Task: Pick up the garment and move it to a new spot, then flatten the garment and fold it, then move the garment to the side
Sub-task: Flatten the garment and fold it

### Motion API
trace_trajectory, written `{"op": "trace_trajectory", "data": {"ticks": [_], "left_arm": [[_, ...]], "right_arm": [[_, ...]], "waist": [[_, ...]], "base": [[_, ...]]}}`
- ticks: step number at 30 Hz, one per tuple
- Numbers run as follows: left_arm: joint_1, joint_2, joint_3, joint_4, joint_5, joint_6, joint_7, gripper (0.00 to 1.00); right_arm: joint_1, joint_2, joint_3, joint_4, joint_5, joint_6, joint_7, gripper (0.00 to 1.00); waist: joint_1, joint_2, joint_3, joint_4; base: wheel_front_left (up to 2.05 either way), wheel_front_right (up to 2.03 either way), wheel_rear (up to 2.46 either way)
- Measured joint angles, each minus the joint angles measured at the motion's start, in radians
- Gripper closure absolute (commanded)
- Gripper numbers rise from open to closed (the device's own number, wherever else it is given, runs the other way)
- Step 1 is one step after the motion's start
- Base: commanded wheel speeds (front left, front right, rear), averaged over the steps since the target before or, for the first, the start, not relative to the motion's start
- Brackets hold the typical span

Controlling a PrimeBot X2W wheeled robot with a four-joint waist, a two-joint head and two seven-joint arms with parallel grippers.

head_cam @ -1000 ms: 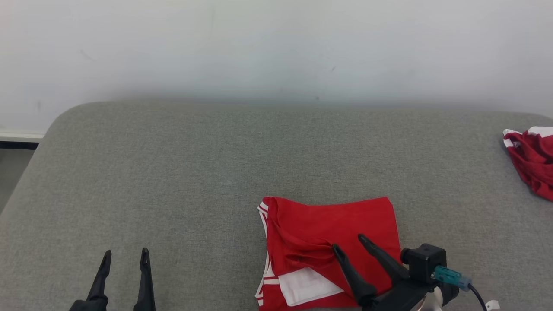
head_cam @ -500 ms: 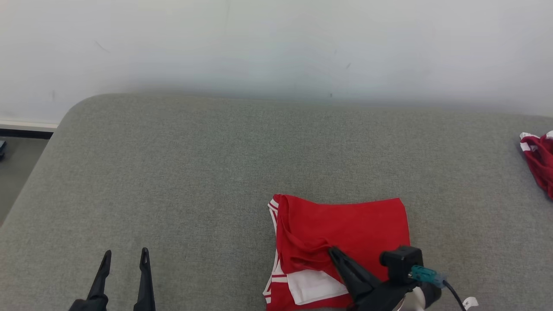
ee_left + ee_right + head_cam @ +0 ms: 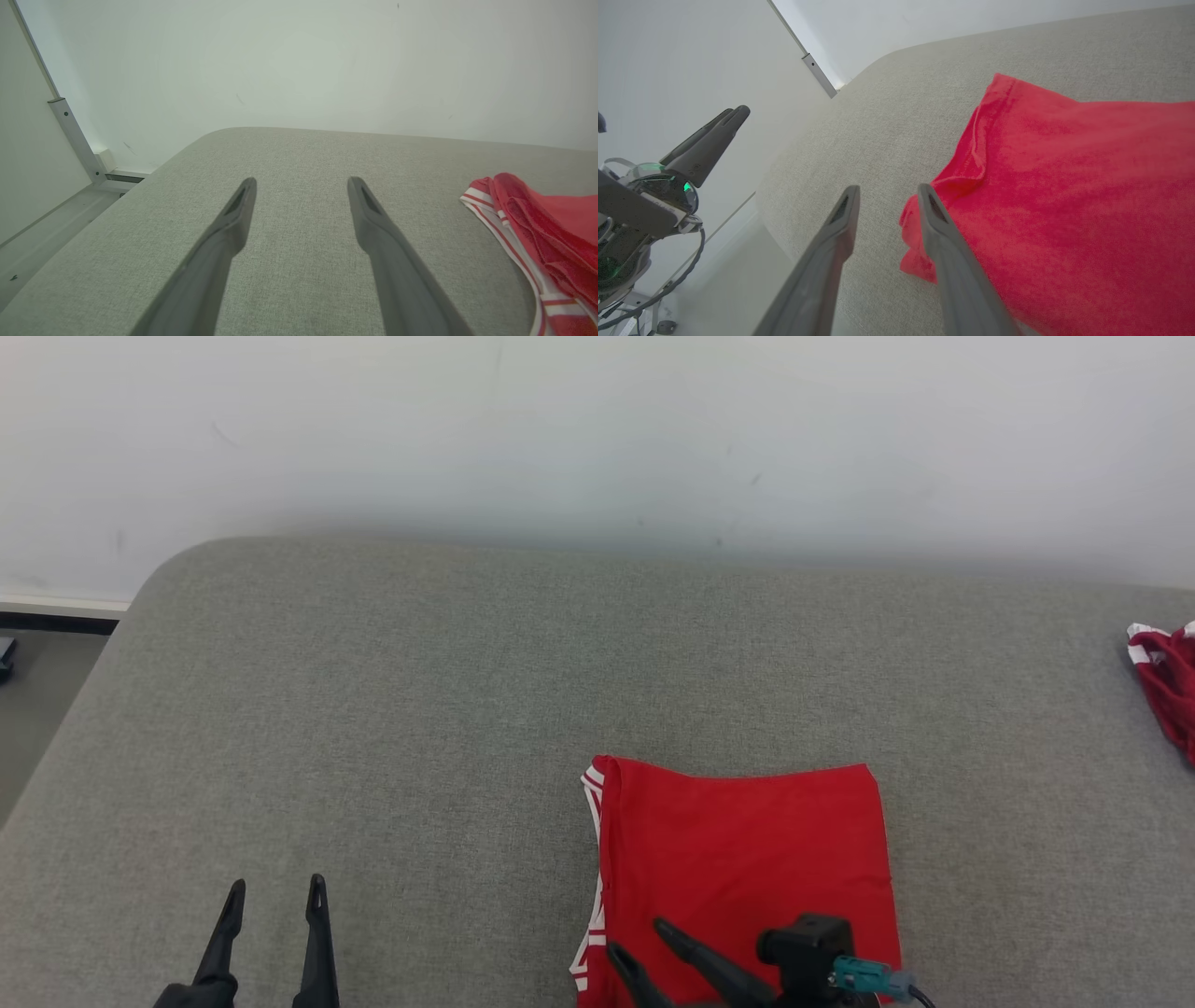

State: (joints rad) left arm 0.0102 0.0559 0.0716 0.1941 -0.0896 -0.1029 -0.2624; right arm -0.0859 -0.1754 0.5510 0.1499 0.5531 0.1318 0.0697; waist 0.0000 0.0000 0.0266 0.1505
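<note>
The red garment (image 3: 747,840) with white-striped trim lies folded into a smooth rectangle on the grey cushion, right of centre and close to the near edge. My right gripper (image 3: 637,938) hovers over its near left corner, fingers apart with nothing between them. In the right wrist view the right gripper (image 3: 888,189) stands beside the garment's (image 3: 1064,177) corner, one finger overlapping the cloth's edge. My left gripper (image 3: 275,887) rests open at the lower left, well away from the cloth. The left wrist view has the left gripper (image 3: 301,184) over bare cushion, with the garment's (image 3: 551,219) striped edge at the right.
A second crumpled red and white garment (image 3: 1167,681) lies at the cushion's far right edge. The grey cushion (image 3: 420,709) ends in a rounded corner at the left, with floor (image 3: 28,709) beyond it. A white wall (image 3: 597,429) stands behind.
My right gripper closed on the bunched top layer, drew it toward the near edge and opened again. The wrinkle is gone and the white patch is covered. The left gripper stayed put.
</note>
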Motion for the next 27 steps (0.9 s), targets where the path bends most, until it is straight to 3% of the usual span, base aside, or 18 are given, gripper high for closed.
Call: {"op": "trace_trajectory", "data": {"ticks": [8, 17, 27], "left_arm": [[0.0, 0.0, 0.012, 0.002, 0.0, 0.0, 0.0, 0.0], [0.004, 0.001, 0.015, -0.014, 0.012, -0.001, 0.0, 0.0], [0.006, 0.006, 0.015, -0.022, 0.026, -0.001, 0.0, 0.0]], "right_arm": [[-0.001, -0.013, -0.047, -0.029, 0.002, 0.0, -0.082, 0.0], [-0.005, -0.01, -0.24, -0.032, -0.109, 0.0, -0.216, 0.0], [0.047, 0.02, -0.441, -0.034, -0.228, 0.0, -0.26, 0.0]], "waist": [[0.0, 0.0, -0.004, -0.013], [0.0, 0.0, -0.015, -0.054], [0.0, 0.0, -0.027, -0.123]], "base": [[0.0, 0.0, 0.0], [0.0, 0.0, 0.0], [0.0, 0.0, 0.0]]}}
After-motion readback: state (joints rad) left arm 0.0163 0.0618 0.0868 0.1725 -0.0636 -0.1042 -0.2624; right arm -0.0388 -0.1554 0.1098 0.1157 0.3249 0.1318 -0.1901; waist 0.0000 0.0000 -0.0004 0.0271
